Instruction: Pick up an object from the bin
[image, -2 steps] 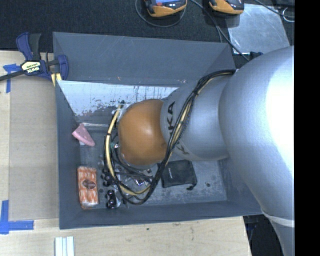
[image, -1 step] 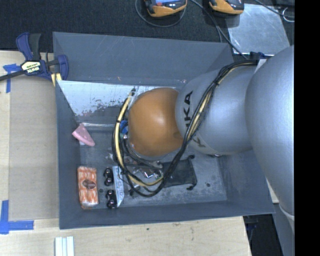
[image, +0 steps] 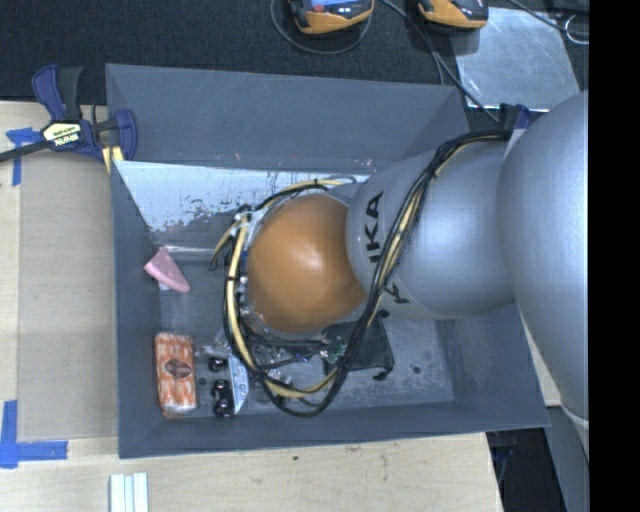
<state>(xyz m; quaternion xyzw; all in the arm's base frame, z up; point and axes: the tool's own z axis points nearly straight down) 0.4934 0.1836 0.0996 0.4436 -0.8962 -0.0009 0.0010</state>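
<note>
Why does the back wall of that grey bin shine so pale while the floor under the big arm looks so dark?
In the camera view, light seemingly from above strikes the bin's sloped back wall and leaves a pale glare there; the arm and its orange cover, which carries a soft highlight, shade the floor beneath them; the pink scrap and the orange packet at the left lie evenly lit.

A dark, nearly black surface (image: 200, 40) runs along the top of the view, with two orange-and-blue devices (image: 330, 12) at its upper edge and a black cable (image: 437, 55) curving beside them. A pale grey sheet (image: 520, 55) lies at the upper right. A light tan surface (image: 60, 300) spreads down the left side and along the bottom.
</note>
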